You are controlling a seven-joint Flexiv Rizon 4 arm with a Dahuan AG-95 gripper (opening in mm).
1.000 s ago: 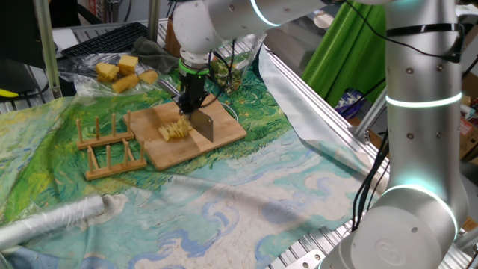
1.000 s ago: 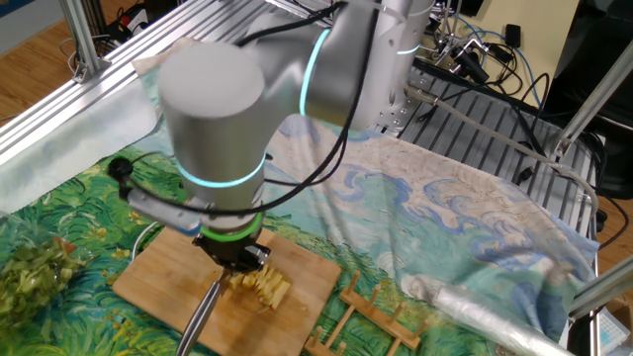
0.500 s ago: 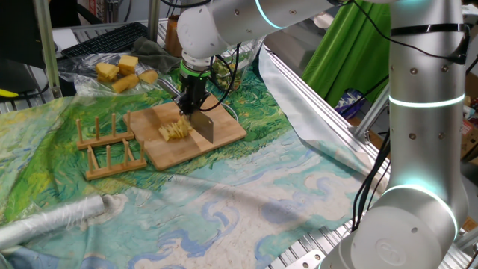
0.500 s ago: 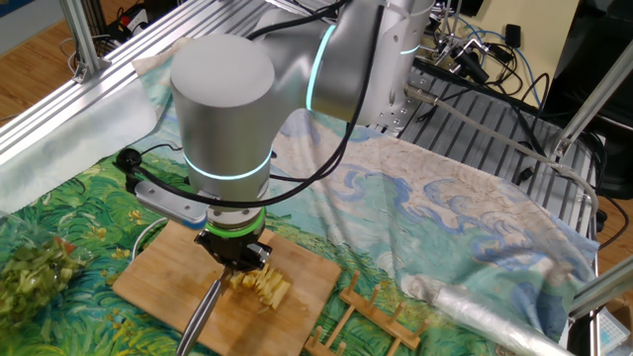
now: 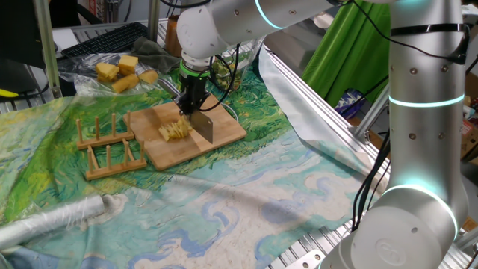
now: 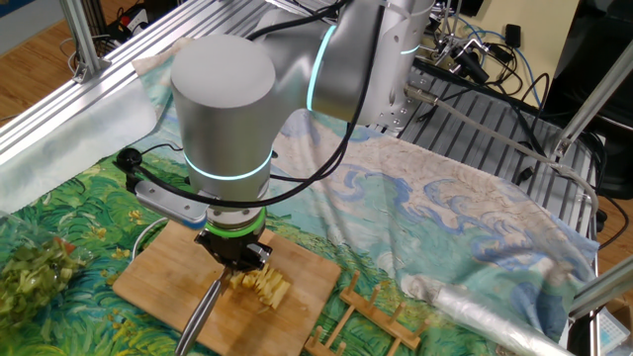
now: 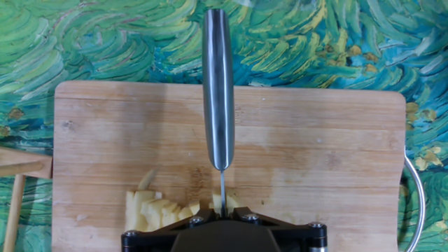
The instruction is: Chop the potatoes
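The potatoes (image 5: 175,131) lie as a cluster of pale-yellow slices on the wooden board (image 5: 228,133). My gripper (image 5: 193,103) hangs over them, shut on a knife (image 5: 204,125) whose blade stands on edge on the board just right of the slices. In the other fixed view the potatoes (image 6: 265,287) lie beside the gripper (image 6: 237,261), and the knife (image 6: 203,311) handle runs out toward the lower left. In the hand view the knife (image 7: 218,91) points straight away from the gripper (image 7: 221,212), with the potatoes (image 7: 157,210) just left of the blade on the board (image 7: 315,140).
Larger uncut yellow chunks (image 5: 123,71) lie on plastic behind the board. One wooden rack stands left of it. A foil-wrapped roll (image 5: 52,220) lies at the front left. A bag of green vegetables (image 6: 30,277) sits beside the board.
The arm's wrist shifted slightly between one second and half a second ago. Since then nothing has visibly moved, and the knife stays in the grip.
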